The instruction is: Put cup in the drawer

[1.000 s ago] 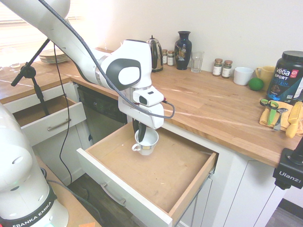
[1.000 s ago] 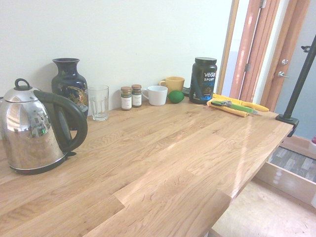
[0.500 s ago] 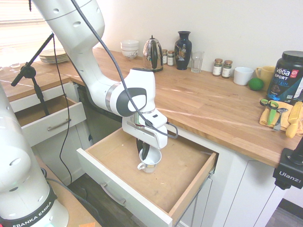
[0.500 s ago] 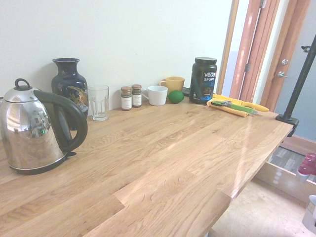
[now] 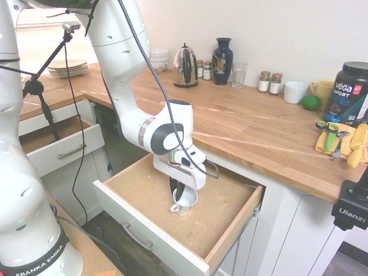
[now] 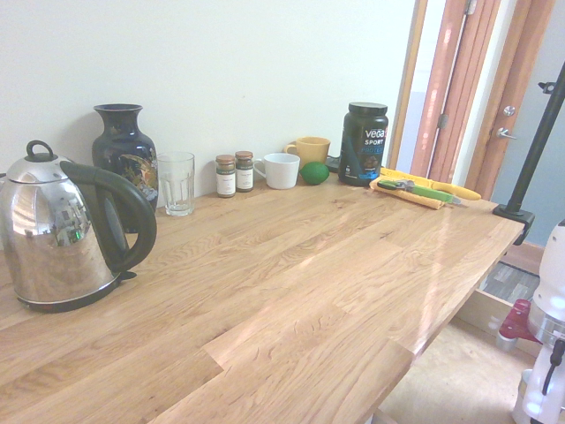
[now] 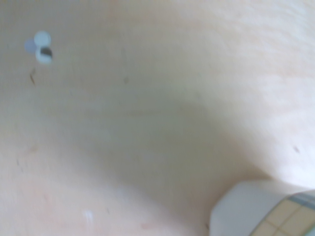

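Gripper (image 5: 177, 195) points straight down, clenched on the rim of the cup (image 5: 184, 200): one dark finger inside the cup, the other on the outside wall. Cup is upright, low inside the drawer (image 5: 225, 230). Can't tell from the first exterior view whether its base touches the drawer floor or sits just above it. Its small loop handle faces the drawer's white front.

Cup position: about mid-width of the drawer, closer to the front panel than to the back. Drawer is pulled fully open below the counter (image 5: 259, 135); its bar handle (image 5: 137, 237) shows on the front.

Wrist view: blurred light wood of the drawer floor (image 7: 147, 123) fills most of it, with the cup's white rim and a tan-yellow grid marking (image 7: 268, 211) in the corner.

Arm (image 5: 123, 69) comes down from above the counter edge; the white wrist housing sits right over the cup. A second, narrower drawer (image 5: 60, 146) stands open further along the cabinets, away from the cup.

On the counter, all well apart from the drawer: kettle (image 5: 186, 65), dark vase (image 5: 222, 61), glass (image 5: 239, 75), spice jars (image 5: 270, 82), white mug (image 5: 295, 92), black tub (image 5: 347, 94).

In the second exterior view only a bit of the arm (image 6: 540, 353) shows past the counter edge; cup is not in view there.
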### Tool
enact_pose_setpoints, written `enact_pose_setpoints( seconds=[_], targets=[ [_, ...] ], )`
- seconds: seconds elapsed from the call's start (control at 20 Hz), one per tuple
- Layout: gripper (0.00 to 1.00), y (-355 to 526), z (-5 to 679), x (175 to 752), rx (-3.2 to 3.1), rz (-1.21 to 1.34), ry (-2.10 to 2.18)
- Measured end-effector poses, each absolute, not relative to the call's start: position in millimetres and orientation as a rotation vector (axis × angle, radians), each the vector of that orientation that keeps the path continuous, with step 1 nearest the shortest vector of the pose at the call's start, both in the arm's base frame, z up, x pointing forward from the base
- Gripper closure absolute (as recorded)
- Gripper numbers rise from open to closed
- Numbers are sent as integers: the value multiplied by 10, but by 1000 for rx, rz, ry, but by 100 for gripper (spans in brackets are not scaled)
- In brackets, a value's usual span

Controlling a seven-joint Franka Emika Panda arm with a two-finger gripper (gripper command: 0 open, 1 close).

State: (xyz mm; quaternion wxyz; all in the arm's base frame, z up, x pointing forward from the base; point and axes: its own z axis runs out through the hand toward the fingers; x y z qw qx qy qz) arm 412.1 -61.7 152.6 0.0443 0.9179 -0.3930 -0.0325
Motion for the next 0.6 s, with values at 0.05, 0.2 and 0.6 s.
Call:
enact_pose_setpoints(
  seconds=[0.05, 0.2, 0.6],
  targets=[
    [100, -610, 1506, 4140, 2806, -99, -1203],
    [100, -607, 1423, 4156, 2800, -112, -1208],
    [0, -607, 1352, 4203, 2790, -114, -1234]
  ],
)
